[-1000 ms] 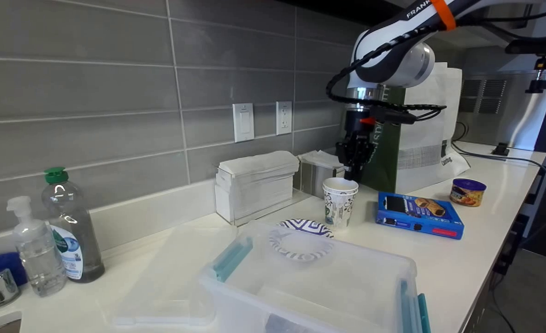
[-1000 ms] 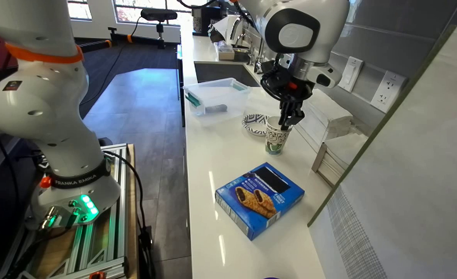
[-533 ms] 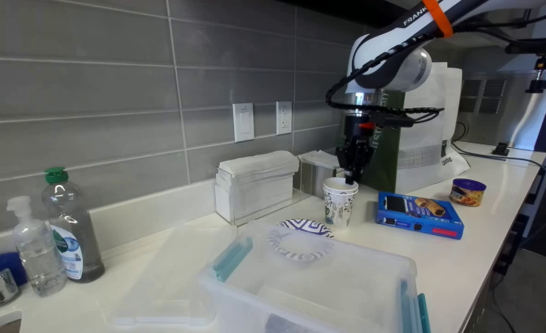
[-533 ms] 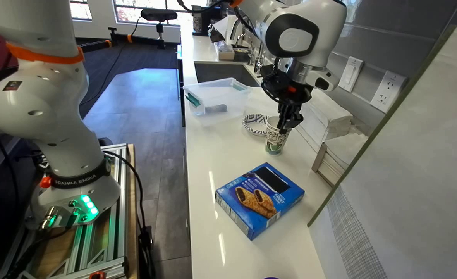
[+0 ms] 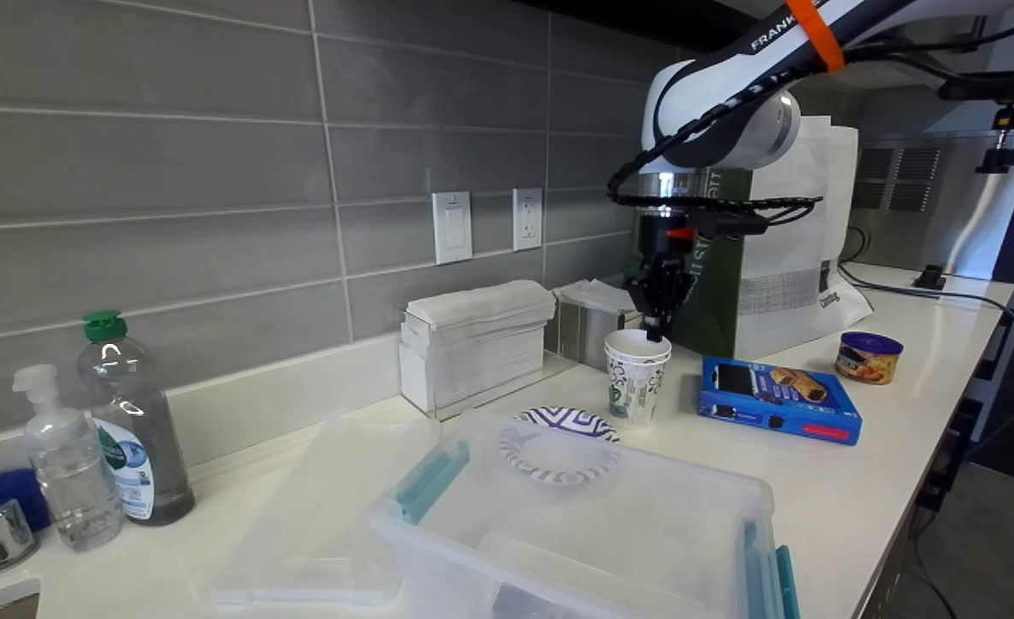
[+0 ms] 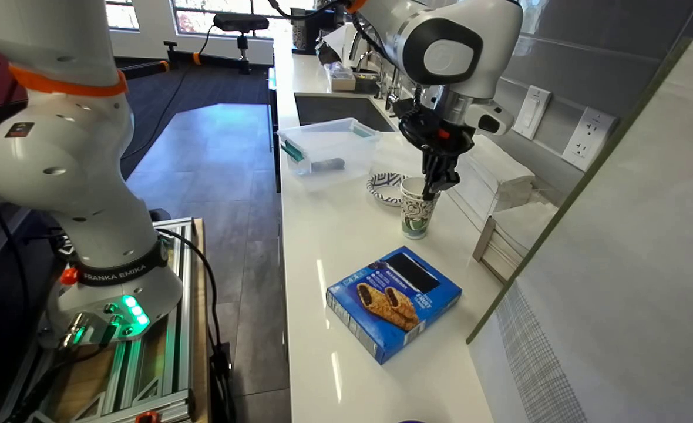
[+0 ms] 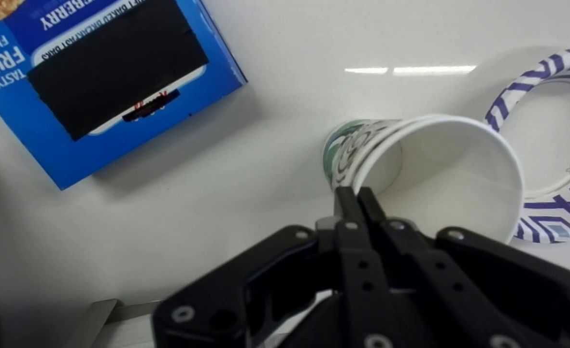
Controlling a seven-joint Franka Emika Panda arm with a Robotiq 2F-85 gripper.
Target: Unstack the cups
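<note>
Cups (image 5: 634,391) nudged toward blue box (image 5: 778,400) | tool (image 7: 356,190) pinching their rim | glossy counter (image 6: 346,235), grey tiled wall (image 5: 215,172)

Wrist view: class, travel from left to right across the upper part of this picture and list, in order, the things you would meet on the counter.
Blue box → stacked cups → patterned bowl.

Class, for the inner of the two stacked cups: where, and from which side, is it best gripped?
Probably pinch the inner cup at its rim, from above, on the side away from the patterned bowl. It stands upright, mouth up, its rim above that of the outer cup; lower down, that cup surrounds it, so gripping there would likely take both.
</note>
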